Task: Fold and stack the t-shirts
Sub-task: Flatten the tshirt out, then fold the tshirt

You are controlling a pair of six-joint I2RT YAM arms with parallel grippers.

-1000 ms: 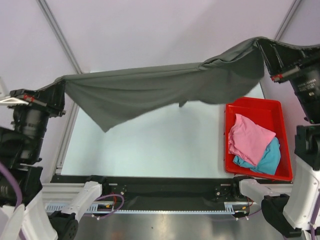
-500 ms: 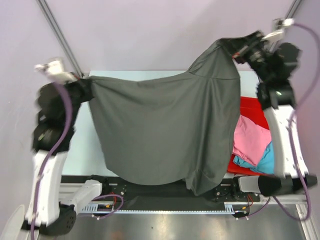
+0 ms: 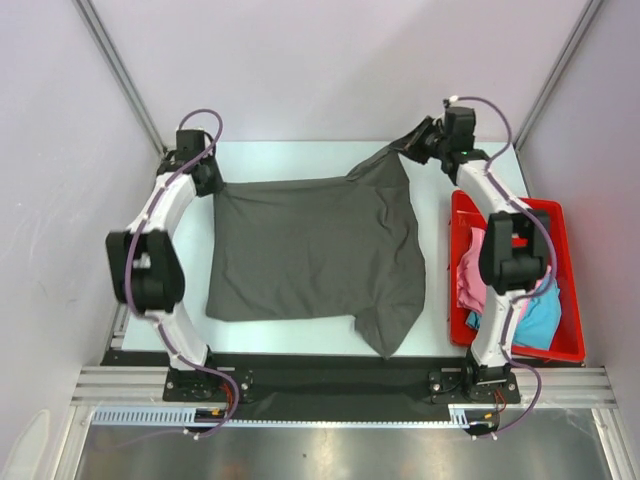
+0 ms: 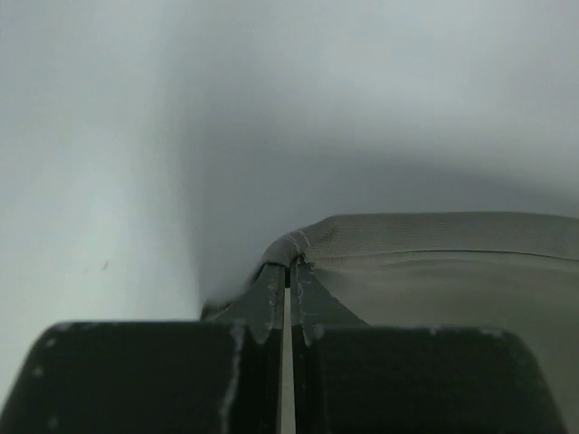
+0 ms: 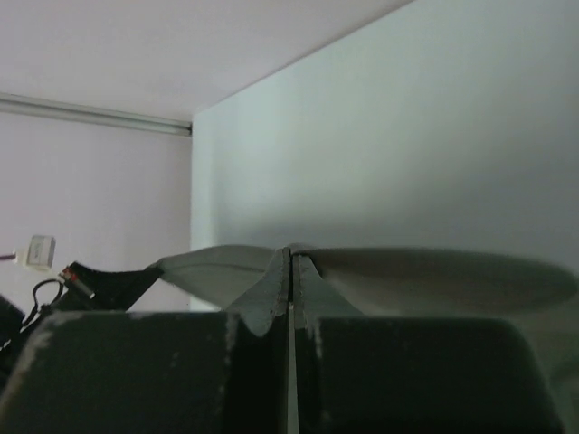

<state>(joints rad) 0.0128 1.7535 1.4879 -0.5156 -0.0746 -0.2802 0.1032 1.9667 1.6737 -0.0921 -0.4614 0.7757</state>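
Note:
The dark charcoal-grey t-shirt (image 3: 315, 250) is spread over the table, one sleeve trailing toward the near edge. My left gripper (image 3: 212, 183) is shut on its far left corner, held above the table; the pinched cloth edge (image 4: 362, 237) shows in the left wrist view, where the gripper (image 4: 288, 264) has its jaws closed. My right gripper (image 3: 412, 146) is shut on the far right corner, held well above the table; the right wrist view shows the gripper (image 5: 289, 253) and cloth (image 5: 425, 276) spreading to both sides. The pink t-shirt (image 3: 468, 270) and turquoise-blue t-shirt (image 3: 540, 320) lie crumpled in the tray.
A red plastic tray (image 3: 560, 280) stands at the right side of the white table (image 3: 300, 160). Pale walls and metal frame posts enclose the table at the back and sides. A black rail (image 3: 320, 375) runs along the near edge.
Both arms have swung the charcoal shirt from hanging stretched in the air down and away to the far side, and it now is spread over the table, its far edge still held up by both grippers.

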